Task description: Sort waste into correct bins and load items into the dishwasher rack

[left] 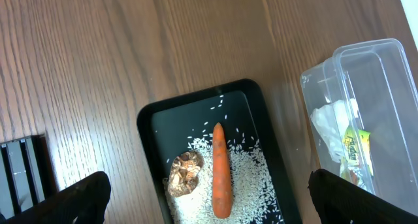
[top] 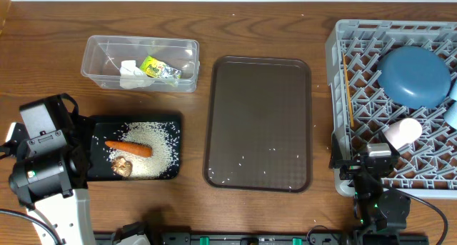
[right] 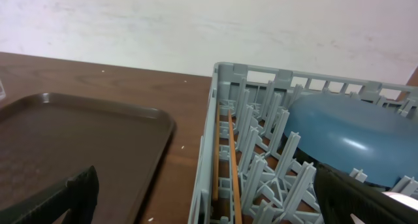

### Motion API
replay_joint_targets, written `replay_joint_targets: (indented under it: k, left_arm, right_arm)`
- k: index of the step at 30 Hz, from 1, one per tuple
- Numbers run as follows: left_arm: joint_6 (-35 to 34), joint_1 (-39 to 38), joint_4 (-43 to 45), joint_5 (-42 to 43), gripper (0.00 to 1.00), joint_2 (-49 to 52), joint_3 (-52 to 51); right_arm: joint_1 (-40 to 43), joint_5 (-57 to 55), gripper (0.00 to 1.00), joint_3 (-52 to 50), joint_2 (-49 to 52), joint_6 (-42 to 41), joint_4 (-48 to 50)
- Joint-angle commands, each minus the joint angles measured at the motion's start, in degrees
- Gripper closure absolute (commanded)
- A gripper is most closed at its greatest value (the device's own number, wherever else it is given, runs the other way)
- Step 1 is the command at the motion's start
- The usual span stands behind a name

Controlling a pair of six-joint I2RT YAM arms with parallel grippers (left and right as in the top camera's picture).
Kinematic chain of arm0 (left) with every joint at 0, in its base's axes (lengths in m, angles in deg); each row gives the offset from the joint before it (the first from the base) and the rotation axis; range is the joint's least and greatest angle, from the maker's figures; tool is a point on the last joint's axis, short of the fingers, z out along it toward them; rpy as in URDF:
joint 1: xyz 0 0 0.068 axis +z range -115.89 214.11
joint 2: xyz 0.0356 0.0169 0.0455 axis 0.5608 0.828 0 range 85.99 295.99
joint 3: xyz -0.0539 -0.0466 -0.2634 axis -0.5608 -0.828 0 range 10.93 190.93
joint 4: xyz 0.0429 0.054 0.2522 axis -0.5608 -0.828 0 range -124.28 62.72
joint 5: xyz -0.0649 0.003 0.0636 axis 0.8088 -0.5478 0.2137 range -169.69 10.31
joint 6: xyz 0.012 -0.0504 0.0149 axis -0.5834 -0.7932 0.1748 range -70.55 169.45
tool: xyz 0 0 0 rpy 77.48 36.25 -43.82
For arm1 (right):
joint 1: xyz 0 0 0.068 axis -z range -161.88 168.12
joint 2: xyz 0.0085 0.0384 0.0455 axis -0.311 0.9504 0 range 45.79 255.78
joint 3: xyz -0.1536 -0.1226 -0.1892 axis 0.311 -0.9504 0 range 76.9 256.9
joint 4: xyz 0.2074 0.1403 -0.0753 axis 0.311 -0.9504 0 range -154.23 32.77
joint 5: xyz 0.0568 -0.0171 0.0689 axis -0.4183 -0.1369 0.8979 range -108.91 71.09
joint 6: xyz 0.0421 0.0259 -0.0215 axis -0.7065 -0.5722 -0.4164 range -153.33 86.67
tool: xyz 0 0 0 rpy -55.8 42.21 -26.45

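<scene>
The shallow black tray (top: 143,119) holds white rice (top: 153,158), an orange carrot (top: 128,148) and a brown food lump (top: 121,166). In the clear tub (top: 140,38) lie a crumpled white tissue (top: 131,74) and a yellow-green wrapper (top: 158,68). The grey dishwasher rack (top: 334,53) carries the blue upturned bowl, wooden chopsticks (top: 348,91), a white cup (top: 404,130) and a light-blue cup (top: 451,113). My left gripper (left: 219,204) hangs open over the left end of the black tray. My right gripper (right: 215,204) is open over the rack's left wall (right: 204,165), by the chopsticks (right: 231,165).
A large dark brown serving tray (top: 258,123) lies in the middle of the wooden table, with a few rice grains near its front edge. The left arm's body (top: 43,159) stands at the black tray's left end. The right arm's body (top: 375,177) is at the rack's front left corner.
</scene>
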Motion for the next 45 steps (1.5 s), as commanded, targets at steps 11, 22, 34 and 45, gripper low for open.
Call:
replay_joint_targets:
  k: [11,22,34,45]
  left_arm:
    - [0.3,0.3,-0.1,-1.1,0.02,0.1,0.1]
    - [0.3,0.3,-0.1,-1.1,0.02,0.1,0.1]
    - [0.3,0.3,-0.1,-1.4,0.02,0.1,0.1]
    - [0.5,0.2,-6.6,2.1,0.02,0.5,0.1]
  right_arm:
    - [0.4,-0.4,0.01,-0.3,-0.4,-0.5,0.1]
    - [0.4,-0.4,0.01,-0.3,-0.4,-0.5,0.1]
    - [0.4,-0.4,0.01,-0.3,-0.4,-0.5,0.1]
    - [0.4,-0.4,0.01,-0.3,-0.4,-0.5,0.1]
